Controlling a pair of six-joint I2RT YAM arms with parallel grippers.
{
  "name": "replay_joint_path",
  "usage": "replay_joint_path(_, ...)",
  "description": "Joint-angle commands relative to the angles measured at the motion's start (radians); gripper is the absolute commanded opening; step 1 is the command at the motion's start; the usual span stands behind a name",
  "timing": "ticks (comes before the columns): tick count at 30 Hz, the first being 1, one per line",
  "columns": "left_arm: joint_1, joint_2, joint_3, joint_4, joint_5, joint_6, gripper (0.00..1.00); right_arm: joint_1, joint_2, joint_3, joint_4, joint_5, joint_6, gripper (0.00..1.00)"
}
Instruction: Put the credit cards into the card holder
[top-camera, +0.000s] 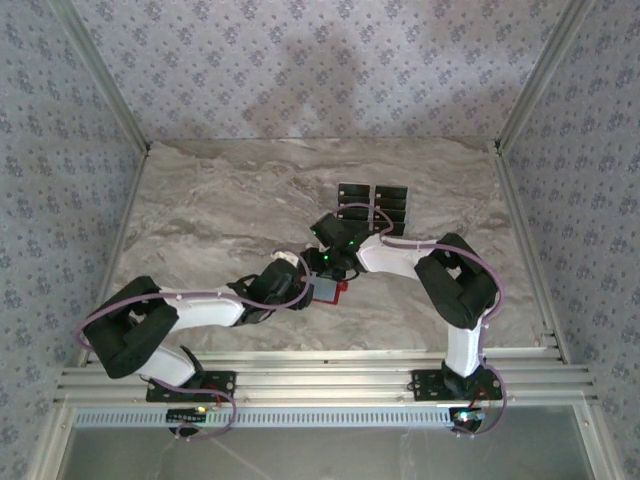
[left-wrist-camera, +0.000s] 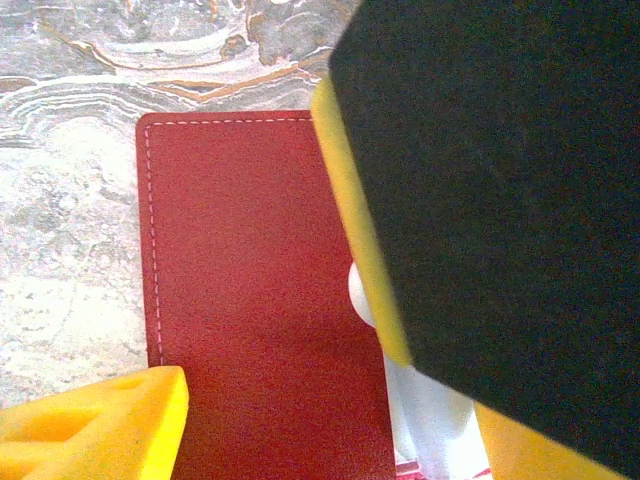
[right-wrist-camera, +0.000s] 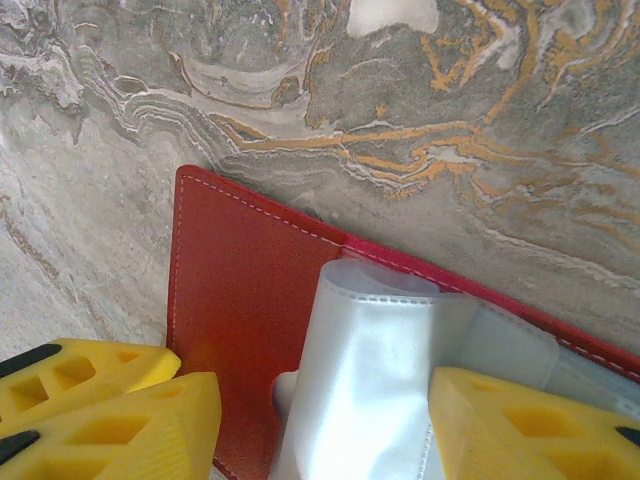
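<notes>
The red card holder (top-camera: 334, 292) lies open on the marble table, mid-front. Its red cover (left-wrist-camera: 250, 300) fills the left wrist view, with a pale clear pocket (left-wrist-camera: 425, 425) at the lower right. My left gripper (top-camera: 300, 285) is open and straddles the cover, its yellow fingers (left-wrist-camera: 95, 420) low over it. My right gripper (top-camera: 328, 265) comes in from the right and is open. The bulging clear pocket (right-wrist-camera: 370, 370) stands between its yellow fingertips (right-wrist-camera: 520, 430). Several black credit cards (top-camera: 375, 205) lie in two columns just behind the right gripper.
Patterned walls enclose the table on three sides. Metal rails (top-camera: 310, 375) run along the near edge by the arm bases. Bare marble (top-camera: 220, 200) spreads to the left and behind the cards.
</notes>
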Motion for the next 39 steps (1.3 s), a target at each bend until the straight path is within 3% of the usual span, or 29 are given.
replay_joint_path(1, -0.007, 0.029, 0.011, -0.01, -0.013, -0.024, 0.73, -0.005, -0.004, -0.012, -0.012, -0.019, 0.015, 0.6)
replay_joint_path(13, -0.008, 0.054, -0.005, 0.011, -0.015, -0.043, 0.71, -0.022, -0.112, -0.078, -0.02, 0.021, 0.025, 0.61)
replay_joint_path(39, -0.008, 0.062, -0.009, 0.025, -0.009, -0.048, 0.71, -0.022, -0.047, -0.068, 0.075, -0.048, 0.037, 0.61)
